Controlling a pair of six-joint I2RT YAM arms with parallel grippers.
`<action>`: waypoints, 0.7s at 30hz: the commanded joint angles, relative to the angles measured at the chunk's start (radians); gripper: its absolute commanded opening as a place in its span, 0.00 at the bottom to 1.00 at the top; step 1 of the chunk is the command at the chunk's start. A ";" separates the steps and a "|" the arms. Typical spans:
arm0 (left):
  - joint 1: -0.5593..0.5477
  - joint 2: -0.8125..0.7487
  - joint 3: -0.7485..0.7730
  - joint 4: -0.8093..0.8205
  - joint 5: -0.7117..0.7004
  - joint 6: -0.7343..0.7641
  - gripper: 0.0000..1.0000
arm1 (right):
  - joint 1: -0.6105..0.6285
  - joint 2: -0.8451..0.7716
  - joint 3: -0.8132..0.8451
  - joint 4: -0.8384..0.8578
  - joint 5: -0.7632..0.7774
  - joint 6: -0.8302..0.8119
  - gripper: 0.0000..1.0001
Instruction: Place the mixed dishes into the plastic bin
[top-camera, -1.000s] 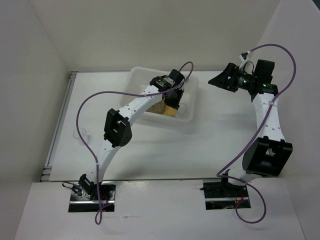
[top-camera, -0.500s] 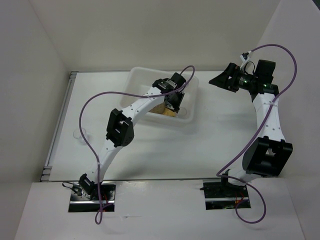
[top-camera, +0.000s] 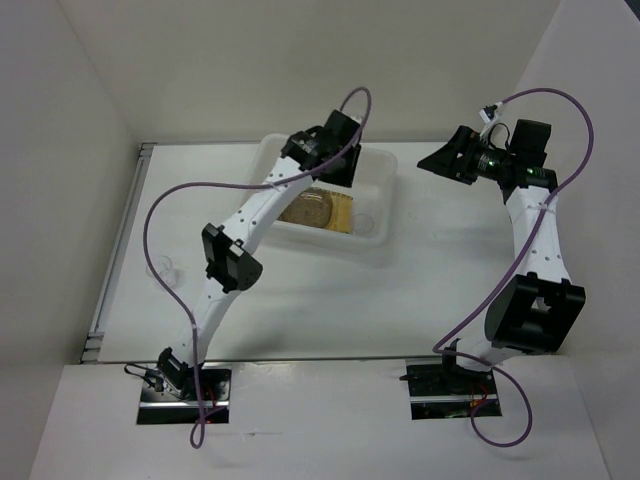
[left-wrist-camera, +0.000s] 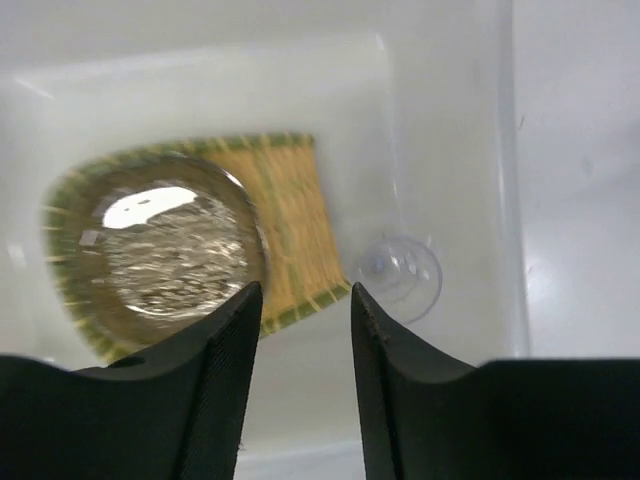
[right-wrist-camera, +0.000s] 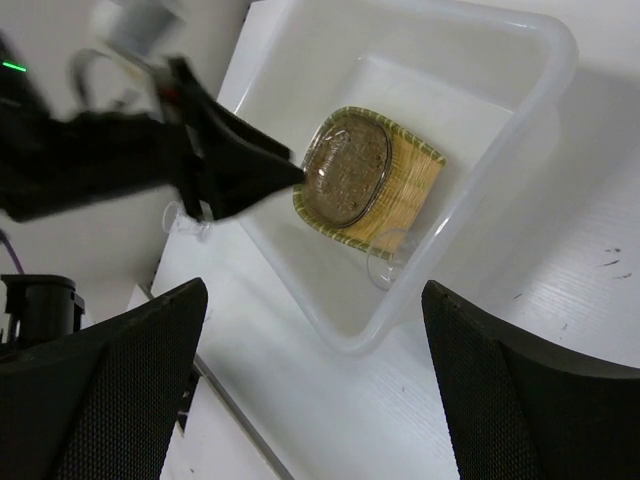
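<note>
Above the plastic bin (top-camera: 376, 240), the left gripper (left-wrist-camera: 303, 297) has risen, narrowly parted and empty, so the grey-brown saucer (left-wrist-camera: 165, 245) lies delivered on the woven plate (left-wrist-camera: 292, 215); the right gripper (right-wrist-camera: 312, 300) hangs wide.

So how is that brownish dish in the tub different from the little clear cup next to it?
The saucer is brownish and see-through; the cup is colourless. The saucer is clearly wider, the cup small and round. The saucer lies on the yellow woven plate, while the cup sits on the floor of the bin, beside the plate's corner. Both look glassy and are inside the bin.
</note>
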 joint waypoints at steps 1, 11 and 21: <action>0.048 -0.165 0.180 -0.066 -0.173 -0.038 0.49 | -0.007 -0.039 -0.012 0.021 -0.025 -0.005 0.92; 0.251 -0.754 -0.498 -0.090 -0.534 -0.447 0.79 | -0.007 -0.039 -0.059 0.030 -0.034 0.004 0.92; 0.615 -1.199 -1.347 0.124 -0.259 -0.480 0.79 | 0.002 -0.021 -0.059 0.049 -0.034 0.022 0.92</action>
